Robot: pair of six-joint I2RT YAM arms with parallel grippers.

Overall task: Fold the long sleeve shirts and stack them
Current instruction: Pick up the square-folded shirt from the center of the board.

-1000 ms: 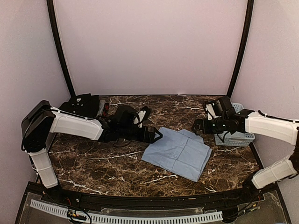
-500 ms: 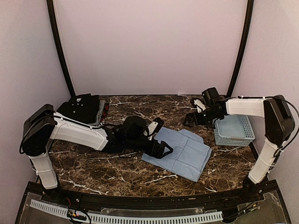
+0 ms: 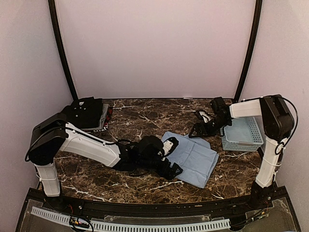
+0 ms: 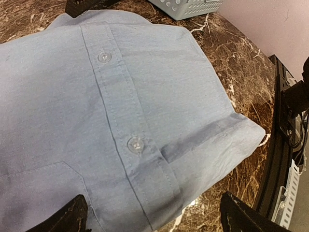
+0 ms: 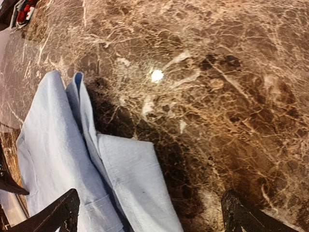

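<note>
Fingers of both arms spread wide and empty around a folded shirt.
The left fingers [image 4: 67, 218] hang open just above the near edge of the folded light blue button-front cloth shirt [image 3: 195, 157], gripping nothing. The right fingers [image 5: 58, 212] gape, equally empty, by its far corner. That shirt lies as a rough rectangle on the brown marbled desk [image 3: 87, 174], a flap sticking out past its far edge, so its folding looks unfinished. The black collared cloth shirt [image 3: 87, 108] sits at the far left corner, well apart, so stacking the two seems to remain too.
</note>
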